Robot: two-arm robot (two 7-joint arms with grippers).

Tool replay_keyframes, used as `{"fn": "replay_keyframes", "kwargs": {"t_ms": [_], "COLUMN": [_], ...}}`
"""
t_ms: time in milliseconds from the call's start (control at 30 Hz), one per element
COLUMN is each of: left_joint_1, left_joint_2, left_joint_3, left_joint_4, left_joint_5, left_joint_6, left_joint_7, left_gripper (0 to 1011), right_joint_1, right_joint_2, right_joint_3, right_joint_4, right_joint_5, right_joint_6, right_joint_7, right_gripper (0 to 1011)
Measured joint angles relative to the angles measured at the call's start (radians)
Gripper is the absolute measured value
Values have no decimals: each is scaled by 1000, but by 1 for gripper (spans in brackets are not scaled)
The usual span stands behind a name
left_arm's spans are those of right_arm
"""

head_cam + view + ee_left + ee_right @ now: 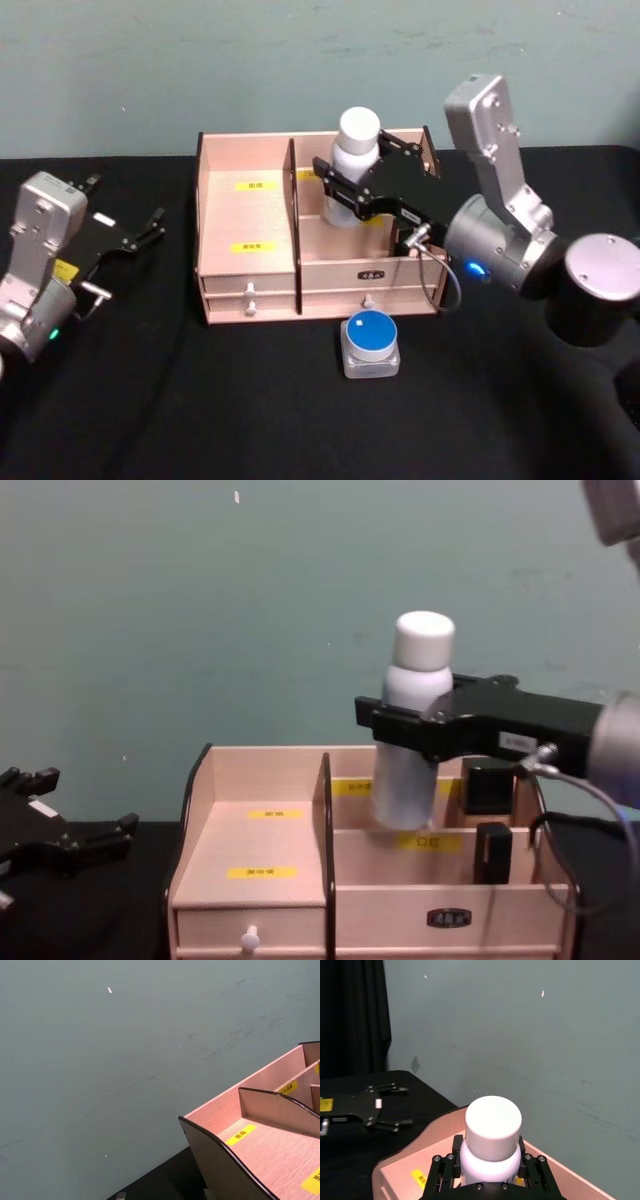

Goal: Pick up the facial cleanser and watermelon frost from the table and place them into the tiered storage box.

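Observation:
The facial cleanser (pixel 352 165), a white bottle with a round white cap, stands upright in my right gripper (pixel 342 196), which is shut on its body. The bottle (pixel 412 730) hangs over the back right compartment of the tiered storage box (pixel 250 270), its base down near the compartment's rim. Whether it rests on the floor there I cannot tell. The watermelon frost (pixel 370 343), a small pale container with a round blue lid, sits on the black table just in front of the box. My left gripper (pixel 125 205) is parked open at the far left.
The box's left compartments (pixel 270 1145) hold nothing, and three drawers (pixel 250 298) run along its front. A grey-green wall (pixel 200 610) stands close behind the box. Black tablecloth surrounds the box on the left and front.

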Motion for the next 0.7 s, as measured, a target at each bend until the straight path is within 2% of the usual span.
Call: {"fn": "replay_keyframes", "kwargs": {"t_ms": [333, 700], "left_joint_1": [0, 0], "left_joint_2": [0, 0], "left_joint_3": [0, 0], "left_joint_4": [0, 0], "left_joint_5": [0, 0], "left_joint_6": [0, 0], "left_joint_7": [0, 0], "left_gripper": [1001, 1001], "right_joint_1": [90, 127], "right_joint_2": [-63, -92], "right_joint_3": [-16, -16], "right_joint_4": [139, 212], "right_joint_5": [-29, -46], "right_joint_6": [-16, -24], "right_joint_7": [-8, -9], "right_gripper": [591, 591]}}
